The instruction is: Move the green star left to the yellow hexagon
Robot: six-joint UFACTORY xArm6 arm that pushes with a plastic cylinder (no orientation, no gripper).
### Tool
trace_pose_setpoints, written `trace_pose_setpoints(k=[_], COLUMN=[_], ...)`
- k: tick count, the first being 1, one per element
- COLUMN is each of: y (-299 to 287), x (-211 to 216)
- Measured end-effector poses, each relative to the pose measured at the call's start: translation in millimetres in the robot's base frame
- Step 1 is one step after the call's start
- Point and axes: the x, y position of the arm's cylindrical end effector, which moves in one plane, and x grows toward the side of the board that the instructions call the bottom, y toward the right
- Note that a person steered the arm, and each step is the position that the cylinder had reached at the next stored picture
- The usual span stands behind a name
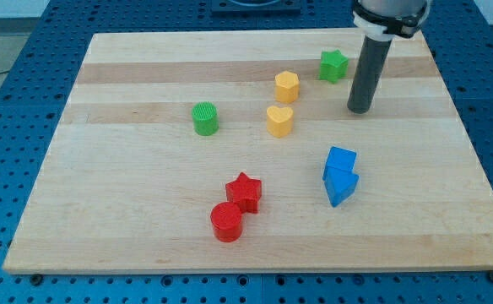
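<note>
The green star (333,65) lies near the view's top right of the wooden board (145,203). The yellow hexagon (286,86) sits to its left and slightly lower, a short gap between them. My tip (360,109) rests on the board to the right of and below the green star, not touching it. The dark rod rises from the tip toward the view's top.
A yellow heart (280,121) lies just below the yellow hexagon. A green cylinder (204,118) is further left. A blue block pair (340,175) sits below my tip. A red star (244,192) and red cylinder (226,222) lie near the bottom centre.
</note>
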Motion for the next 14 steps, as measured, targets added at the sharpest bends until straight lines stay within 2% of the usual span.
trace_pose_setpoints(k=[2, 3, 4, 5, 6, 7, 8, 9, 10, 11, 13, 14], y=[16, 68, 65, 39, -37, -46, -7, -53, -133, -193, -162, -177], x=[0, -23, -60, -98, -108, -111, -89, -74, -113, -122, -129, -107])
